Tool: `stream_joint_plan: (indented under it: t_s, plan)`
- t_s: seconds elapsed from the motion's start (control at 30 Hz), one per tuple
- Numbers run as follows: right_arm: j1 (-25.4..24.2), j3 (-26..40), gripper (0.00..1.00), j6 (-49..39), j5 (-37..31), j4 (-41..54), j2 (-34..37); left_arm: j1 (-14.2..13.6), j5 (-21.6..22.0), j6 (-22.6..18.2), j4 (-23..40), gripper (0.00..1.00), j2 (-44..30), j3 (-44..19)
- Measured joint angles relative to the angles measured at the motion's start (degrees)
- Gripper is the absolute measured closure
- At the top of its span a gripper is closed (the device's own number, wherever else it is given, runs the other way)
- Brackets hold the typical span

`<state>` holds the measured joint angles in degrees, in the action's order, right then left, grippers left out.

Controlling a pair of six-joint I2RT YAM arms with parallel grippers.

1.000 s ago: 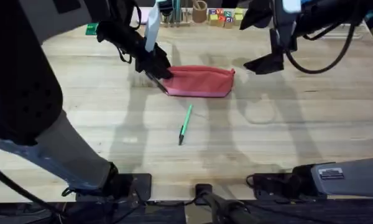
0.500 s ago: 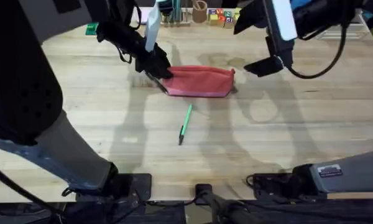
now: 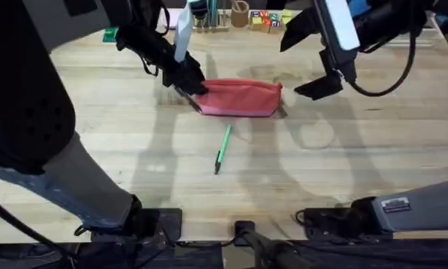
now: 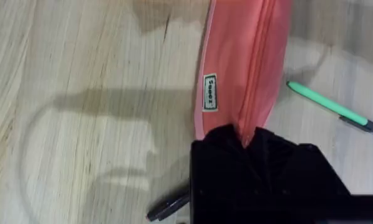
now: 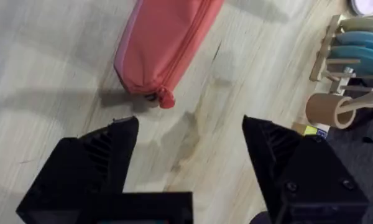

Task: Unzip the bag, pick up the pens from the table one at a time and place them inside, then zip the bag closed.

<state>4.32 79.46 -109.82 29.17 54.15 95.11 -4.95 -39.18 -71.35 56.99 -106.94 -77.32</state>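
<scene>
Since a moment ago, my released right jaws (image 5: 189,158) dropped toward the bag (image 3: 240,97); left jaws (image 4: 247,140) clench its soft end. Fabric sags; grab the zipper pull.

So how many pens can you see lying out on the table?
2. The green pen lies in front of the pink bag. A black pen lies beside the left gripper, partly hidden.

Black pen (image 4: 169,207) mostly under left gripper (image 4: 245,140)

right gripper (image 5: 189,140) spread wide, bag (image 5: 165,43) end just beyond, table (image 5: 43,50)
</scene>
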Motion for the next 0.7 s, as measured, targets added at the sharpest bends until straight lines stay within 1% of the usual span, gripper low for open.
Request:
stream_joint_plan:
  t_s: [0.27, 0.57, 0.7]
  plan:
    - [1.14, 0.0, 0.005, -0.13, 0.0, 0.35, 0.0, 0.0, -0.01, 0.0, 0.0, 0.958, 0.01, 0.0]
    - [1.24, 0.0, 0.005, -0.13, 0.0, 0.35, 0.07, 0.0, 0.0, 0.0, 0.0, 0.958, 0.0, 0.0]
    - [1.24, 0.0, 0.005, -0.15, 0.0, 0.33, 1.55, 0.0, 0.0, 0.0, 0.0, 0.958, 0.01, 0.0]
